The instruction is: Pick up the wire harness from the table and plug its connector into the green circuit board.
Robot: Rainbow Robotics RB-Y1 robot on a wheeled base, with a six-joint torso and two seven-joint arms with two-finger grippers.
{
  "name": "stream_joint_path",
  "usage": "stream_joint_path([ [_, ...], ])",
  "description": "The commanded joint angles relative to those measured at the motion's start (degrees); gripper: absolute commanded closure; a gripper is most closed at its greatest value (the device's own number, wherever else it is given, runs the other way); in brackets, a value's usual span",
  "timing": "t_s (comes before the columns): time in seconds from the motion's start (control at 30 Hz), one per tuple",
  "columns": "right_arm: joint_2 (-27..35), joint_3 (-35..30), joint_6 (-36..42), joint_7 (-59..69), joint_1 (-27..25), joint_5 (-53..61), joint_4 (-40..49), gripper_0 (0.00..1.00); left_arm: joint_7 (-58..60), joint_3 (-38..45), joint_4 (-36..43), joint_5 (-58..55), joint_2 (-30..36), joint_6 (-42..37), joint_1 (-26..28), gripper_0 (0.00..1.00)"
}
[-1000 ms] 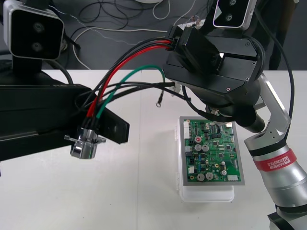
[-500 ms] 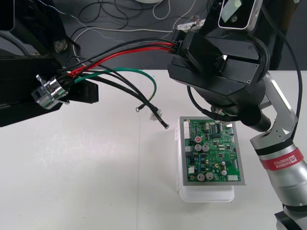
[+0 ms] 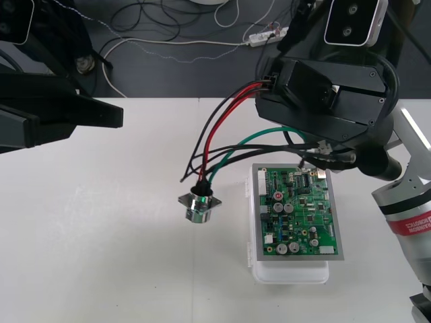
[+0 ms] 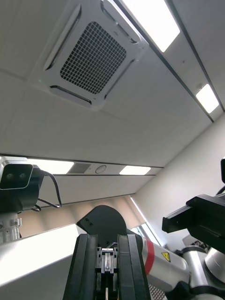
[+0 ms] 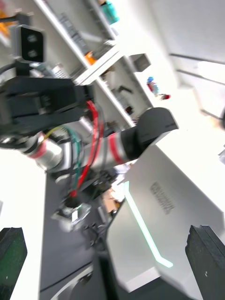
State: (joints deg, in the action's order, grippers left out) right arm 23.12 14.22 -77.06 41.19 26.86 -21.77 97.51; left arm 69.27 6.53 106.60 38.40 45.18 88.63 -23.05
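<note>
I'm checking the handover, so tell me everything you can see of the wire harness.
The wire harness is a few thin red, black and green wires. Its small whitish plug sits clamped in the right gripper. The wires droop to a round flanged metal socket, hanging left of the green circuit board, apart from it. Nothing is plugged in.

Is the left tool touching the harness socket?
Apart. The front view shows bare table between the open left tool and the socket, whose wires run to the right tool.
</note>
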Motion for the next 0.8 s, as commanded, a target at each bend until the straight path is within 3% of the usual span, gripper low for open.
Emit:
stream_joint_path([
  [0.03,5.18,-0.86,-0.46,-2.43,1.0,0.94,2.25,1.0,-6.08,1.3,-0.16,2.73,5.27,1.37,1.26,0.0],
  [0.43,12.83,-2.62,4.9,-3.75,0.38,0.94,6.12,1.0,-7.93,1.3,-1.22,3.7,10.9,-0.21,1.78,0.0],
  [0.6,18.45,-6.22,14.92,-4.54,-3.92,-3.54,16.13,1.0,-8.89,1.3,-0.51,4.67,12.57,-3.99,1.78,0.0],
  [0.8,19.07,-10.79,17.56,-4.54,-6.21,-11.36,21.67,1.0,-9.33,1.3,0.81,5.02,15.29,-8.91,1.78,0.0],
])
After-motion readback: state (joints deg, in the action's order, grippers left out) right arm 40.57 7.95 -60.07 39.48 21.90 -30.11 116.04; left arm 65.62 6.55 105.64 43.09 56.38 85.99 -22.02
